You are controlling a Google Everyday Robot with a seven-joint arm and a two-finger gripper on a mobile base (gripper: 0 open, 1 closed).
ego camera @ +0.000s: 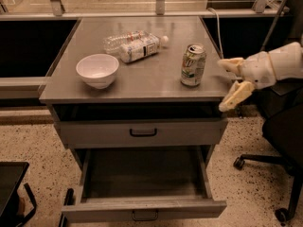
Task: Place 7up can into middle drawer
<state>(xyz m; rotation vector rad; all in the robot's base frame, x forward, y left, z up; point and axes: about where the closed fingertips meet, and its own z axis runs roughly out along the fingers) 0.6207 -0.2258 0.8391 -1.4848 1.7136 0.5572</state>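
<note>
Tipping is the risk: the released pincer [220, 85], spread beside the upright 7up can [193, 65], could clip its rim.

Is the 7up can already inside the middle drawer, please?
No, the 7up can stands upright on the cabinet top, with the open hand to its right and the middle drawer pulled out below.

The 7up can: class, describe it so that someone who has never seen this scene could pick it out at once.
Find the grey cabinet top, above the open drawer. Near its right edge, just left of the robot's open pincer, the 7up can stands upright. It is the only metal can there, silver and green; the white bowl and the clear plastic bottles are further left.
</note>
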